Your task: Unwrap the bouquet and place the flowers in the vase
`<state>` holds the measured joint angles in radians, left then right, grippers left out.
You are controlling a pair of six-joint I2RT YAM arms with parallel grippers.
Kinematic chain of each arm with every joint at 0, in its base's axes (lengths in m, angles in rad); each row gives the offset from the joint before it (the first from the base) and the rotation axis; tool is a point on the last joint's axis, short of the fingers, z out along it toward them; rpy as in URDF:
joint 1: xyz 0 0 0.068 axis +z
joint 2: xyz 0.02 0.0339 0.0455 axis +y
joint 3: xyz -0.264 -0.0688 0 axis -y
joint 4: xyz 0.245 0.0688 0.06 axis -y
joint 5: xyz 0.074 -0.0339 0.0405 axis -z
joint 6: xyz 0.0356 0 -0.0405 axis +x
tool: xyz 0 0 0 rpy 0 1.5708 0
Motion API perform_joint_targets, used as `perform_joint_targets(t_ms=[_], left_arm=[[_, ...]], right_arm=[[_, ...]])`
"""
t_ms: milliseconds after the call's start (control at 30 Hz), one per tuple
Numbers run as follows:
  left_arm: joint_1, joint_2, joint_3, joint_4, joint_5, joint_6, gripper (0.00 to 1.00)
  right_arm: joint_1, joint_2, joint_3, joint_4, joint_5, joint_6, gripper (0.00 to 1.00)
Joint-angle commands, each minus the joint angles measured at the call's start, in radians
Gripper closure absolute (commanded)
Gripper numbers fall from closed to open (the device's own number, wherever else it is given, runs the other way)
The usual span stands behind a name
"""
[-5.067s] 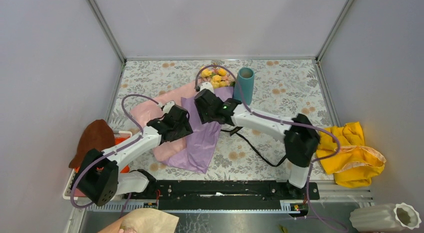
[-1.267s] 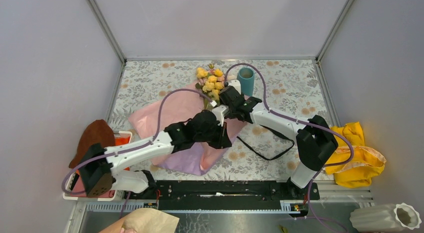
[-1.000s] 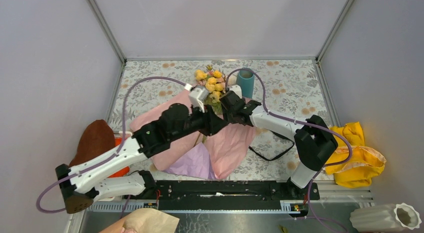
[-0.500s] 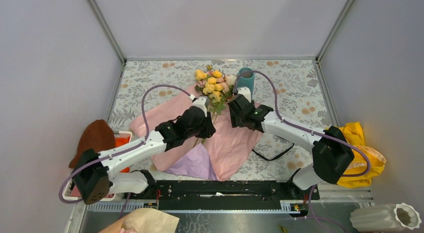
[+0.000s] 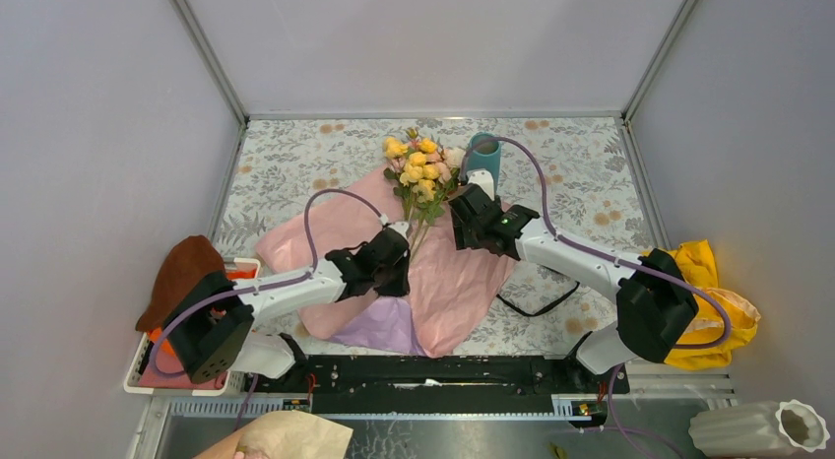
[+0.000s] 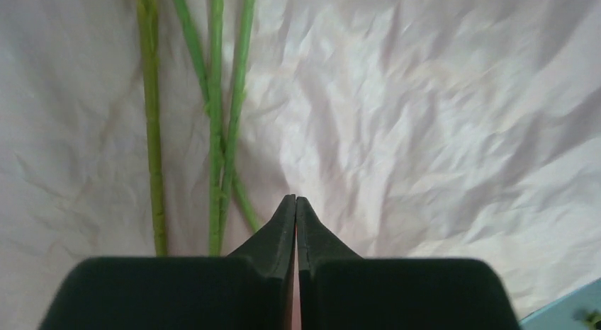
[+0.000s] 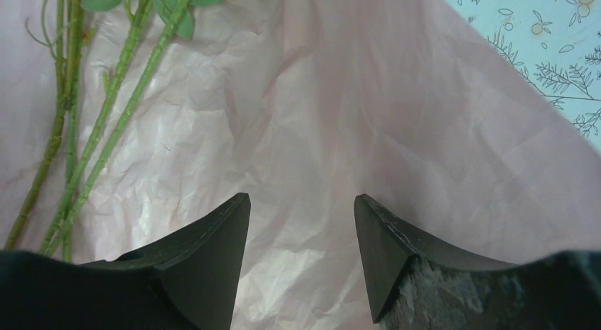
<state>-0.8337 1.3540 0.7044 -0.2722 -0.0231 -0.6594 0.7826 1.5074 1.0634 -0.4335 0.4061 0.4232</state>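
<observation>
The sheet of crinkled wrapping paper (image 5: 463, 282), pink on its upturned face and lilac-purple where a near corner is showing, is lying spread open on the floral-patterned counter (image 5: 295, 163). The long green-stemmed artificial flowers (image 5: 421, 173), with yellow, pink and peach blooms, are lying loose on top of the sheet, their heads pointing toward the far side and their stems running back toward the arms. The small matte teal-blue cylindrical vase (image 5: 482, 152) is standing upright on the counter just beside the blooms, on their right. The left claw (image 6: 295, 202) is sitting low over the pink face of the paper near the stem ends. It is clenched, with its two black fingertips pressing together and nothing showing between them. Several green stems are running just beside it on its left, one slipping out of sight behind the edge of its left finger, and whether that finger is touching it cannot be told. The right claw (image 7: 301, 199) is released, its jaws standing apart over bare pink paper and gripping nothing, with stems and a few leaves lying off to its left. A crumpled yellow cloth (image 5: 704, 301) is lying at the counter's right edge, well apart from the paper.
</observation>
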Motion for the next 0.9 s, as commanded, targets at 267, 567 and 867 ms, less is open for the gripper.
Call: perform_joint_targets(t_ms=[267,567,867], left_arm=[[-0.036,-0.195,-0.096,-0.181,0.205,-0.083,0.97],[-0.121,-0.498,-0.281,-0.190,0.400,-0.315,0.89],[-0.327,-0.596,-0.383,-0.082,0.388,-0.495,0.87]], right_arm=[[0.006,0.032,0.122,0.027,-0.008,-0.033,0.36],[0.006,0.190,0.274,0.041,-0.148,0.002,0.34],[0.006,0.382,0.421,0.027,-0.200,0.048,0.35]])
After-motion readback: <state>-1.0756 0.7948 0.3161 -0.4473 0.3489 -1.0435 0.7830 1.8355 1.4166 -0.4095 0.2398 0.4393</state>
